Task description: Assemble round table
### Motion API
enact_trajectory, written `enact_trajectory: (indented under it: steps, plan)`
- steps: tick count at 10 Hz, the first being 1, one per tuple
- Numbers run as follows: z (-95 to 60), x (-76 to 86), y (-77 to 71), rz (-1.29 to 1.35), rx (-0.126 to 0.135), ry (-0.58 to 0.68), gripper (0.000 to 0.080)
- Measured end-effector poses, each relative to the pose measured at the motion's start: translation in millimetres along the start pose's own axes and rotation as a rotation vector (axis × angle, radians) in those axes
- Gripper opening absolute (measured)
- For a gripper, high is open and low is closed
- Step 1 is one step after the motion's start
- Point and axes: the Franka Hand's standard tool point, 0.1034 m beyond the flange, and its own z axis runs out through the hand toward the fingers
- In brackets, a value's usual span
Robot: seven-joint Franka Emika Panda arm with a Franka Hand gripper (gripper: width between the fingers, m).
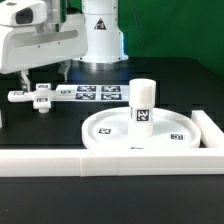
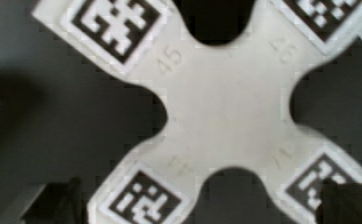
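One leg (image 1: 142,103) upright on disc (image 1: 105,137), hand (image 1: 42,80) spread over cross-shaped base (image 2: 210,105)

My arm (image 1: 103,30) is a rounded white column bearing a small black triangle mark; its boxy white hand (image 1: 42,72) ends in dark fingers (image 1: 63,68).

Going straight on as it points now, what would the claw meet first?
Most likely the cross-shaped base: the wrist view looks squarely at its centre, and the open claw hangs above it. How far above is unclear.
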Motion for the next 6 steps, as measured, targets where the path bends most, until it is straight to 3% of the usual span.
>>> enact_trajectory:
  steps: [2,6]
  plan:
    - [6.9,-14.2,-3.5,-0.016,0.007,-0.005,0.0649]
    - [11.5,-12.9,-6.0,-0.018,0.015,-0.009,0.0649]
